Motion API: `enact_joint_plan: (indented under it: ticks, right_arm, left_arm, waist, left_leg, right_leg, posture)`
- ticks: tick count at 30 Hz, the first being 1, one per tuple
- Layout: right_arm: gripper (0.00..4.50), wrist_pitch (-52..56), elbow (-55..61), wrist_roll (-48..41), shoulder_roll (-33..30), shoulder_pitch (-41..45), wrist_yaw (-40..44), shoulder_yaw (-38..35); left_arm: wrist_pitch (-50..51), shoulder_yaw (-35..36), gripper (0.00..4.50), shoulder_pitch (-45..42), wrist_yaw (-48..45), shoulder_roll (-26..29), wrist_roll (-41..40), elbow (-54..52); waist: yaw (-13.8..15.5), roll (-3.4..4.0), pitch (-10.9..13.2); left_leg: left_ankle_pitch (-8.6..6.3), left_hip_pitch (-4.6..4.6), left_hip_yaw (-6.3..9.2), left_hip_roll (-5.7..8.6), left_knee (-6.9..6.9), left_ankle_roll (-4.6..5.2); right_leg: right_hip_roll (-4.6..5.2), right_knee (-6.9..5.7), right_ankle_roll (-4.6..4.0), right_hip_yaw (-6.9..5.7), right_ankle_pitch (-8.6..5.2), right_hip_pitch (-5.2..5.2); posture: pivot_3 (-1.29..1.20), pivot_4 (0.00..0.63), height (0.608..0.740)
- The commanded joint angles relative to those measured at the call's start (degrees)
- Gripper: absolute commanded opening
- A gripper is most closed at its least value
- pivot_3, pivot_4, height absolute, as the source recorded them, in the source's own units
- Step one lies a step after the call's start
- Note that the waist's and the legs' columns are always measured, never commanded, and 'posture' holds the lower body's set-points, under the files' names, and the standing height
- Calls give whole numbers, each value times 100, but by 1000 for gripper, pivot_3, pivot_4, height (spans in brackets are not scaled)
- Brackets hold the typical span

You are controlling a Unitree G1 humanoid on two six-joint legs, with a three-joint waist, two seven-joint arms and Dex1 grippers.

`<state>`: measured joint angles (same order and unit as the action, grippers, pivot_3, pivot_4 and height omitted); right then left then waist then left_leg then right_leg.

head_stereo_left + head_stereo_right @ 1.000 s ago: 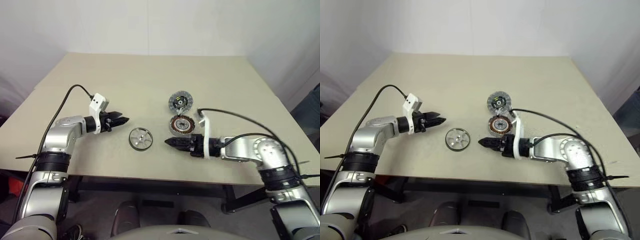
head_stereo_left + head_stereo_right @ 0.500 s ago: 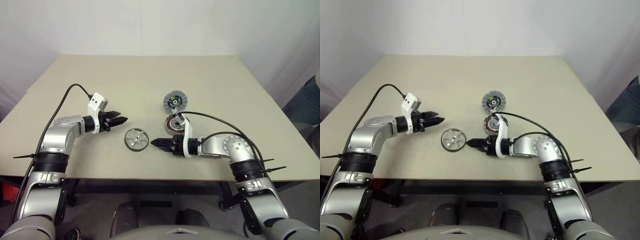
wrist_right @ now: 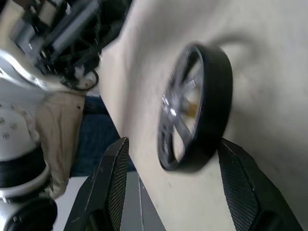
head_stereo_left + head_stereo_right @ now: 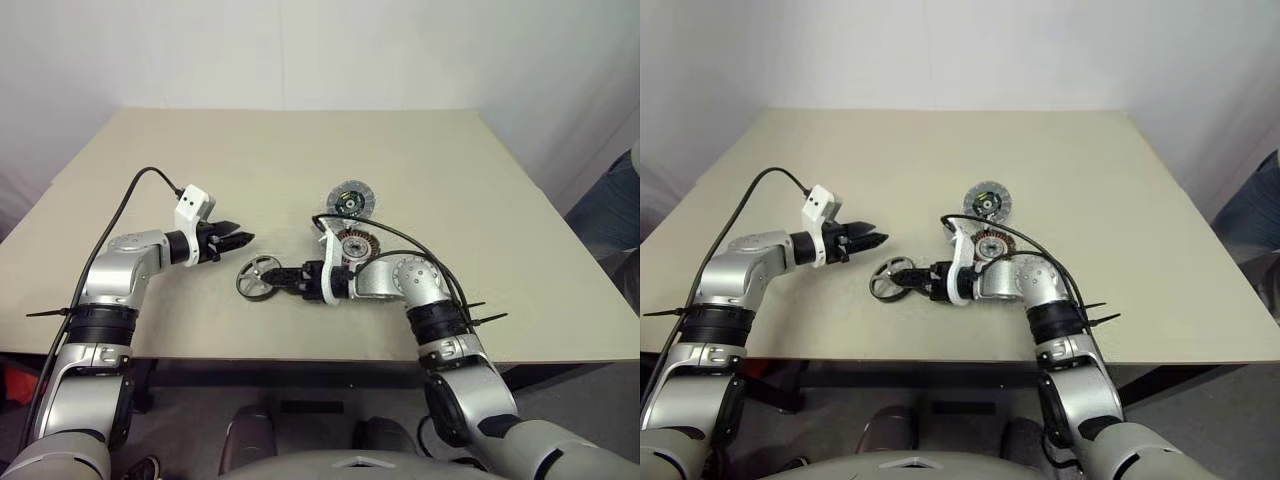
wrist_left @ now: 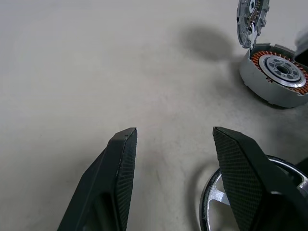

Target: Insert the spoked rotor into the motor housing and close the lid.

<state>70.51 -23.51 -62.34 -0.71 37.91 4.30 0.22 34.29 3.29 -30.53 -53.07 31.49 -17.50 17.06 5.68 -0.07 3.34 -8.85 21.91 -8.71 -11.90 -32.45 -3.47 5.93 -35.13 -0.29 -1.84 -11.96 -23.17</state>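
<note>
Surface: pale beige top that carries all three parts; its near edge lies closest to the viewer.
Spoked rotor: grey metal wheel tipped up on its rim towards the near edge of the surface, between the two hands, hub and broad spokes showing. Judged rigid, fairly heavy for its width and smooth, so likely to slide if nudged. The thick rim looks like the best place to take hold, pinched across its depth or across the whole wheel; the spokes leave openings a finger could also hook.
Right hand: released, its two black fingers spread and reaching level towards the rotor from the rotor's right. In the right wrist view the fingers stand on either side of the wheel, close to the rim; contact cannot be told, and nothing is yet grasped.
Left hand: released and holding nothing, hovering just beyond and to the left of the rotor, fingers apart over bare surface, with the rotor's rim just beside one finger in the left wrist view.
Motor housing: shallow silver-grey cup with copper-brown windings around a central bearing, farther back, partly behind the right arm, its cavity vacant.
Lid: toothed disc at the far side of the housing, still off it; the left wrist view shows it propped up on edge beside the housing. Judged the more delicate part, given the small pieces on its dark face.
</note>
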Motion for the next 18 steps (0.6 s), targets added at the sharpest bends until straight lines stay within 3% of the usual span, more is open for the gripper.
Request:
enact_joint_plan:
  ticks: [1,3,10,18]
  right_arm:
    - [3233,-105,-63,273,70,268,140,-271]
    - [3233,-123,-154,414,91,320,145,-396]
    - [914,236,49,660,-8,304,234,-708]
    - [914,935,687,398,-203,234,36,-1502]
  left_arm:
    - [-81,104,2657,-71,51,77,-73,-212]
    - [-112,97,2657,-83,66,77,-70,-187]
    - [-231,66,2657,-204,105,41,-40,-9]
    - [-381,16,2657,-304,115,-50,-16,227]
  waist:
    - [2,0,0]
    - [4,0,0]
    - [2,0,0]
    - [29,0,0]
  left_leg:
    - [0,-1,0,0,0,0]
    - [1,0,0,1,-1,-1]
    - [2,-1,0,0,0,-4]
    - [3,-3,0,2,-1,-5]
  right_leg:
    - [0,-1,0,0,0,0]
    - [1,-1,0,1,0,1]
    - [-1,-3,0,1,0,0]
    - [0,-5,1,4,1,1]
  posture:
    - [0,0,740]
    - [0,0,740]
    - [0,0,740]
    - [0,0,740]
